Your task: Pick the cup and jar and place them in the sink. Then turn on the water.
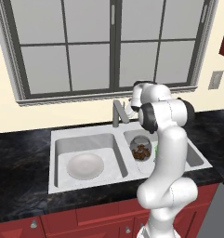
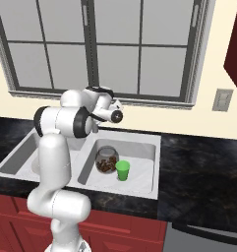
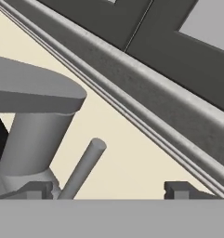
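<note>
The clear jar (image 1: 141, 150) (image 2: 105, 160) with brown pieces stands in the right basin of the sink (image 1: 85, 187) (image 2: 121, 190). Beside it stands the small green cup (image 2: 123, 170), which my arm mostly covers in the left base view. My gripper (image 3: 106, 189) is open, up at the grey faucet (image 1: 118, 114) (image 3: 35, 95) behind the basins. The faucet's thin lever (image 3: 83, 168) rises between the fingertips, close to the left one (image 3: 35, 189). No water shows below the spout.
A round white dish (image 1: 85, 166) lies in the left basin. A grey window frame (image 3: 146, 79) and sill run right behind the faucet. Black counter (image 1: 20, 158) flanks the sink, with red cabinets below.
</note>
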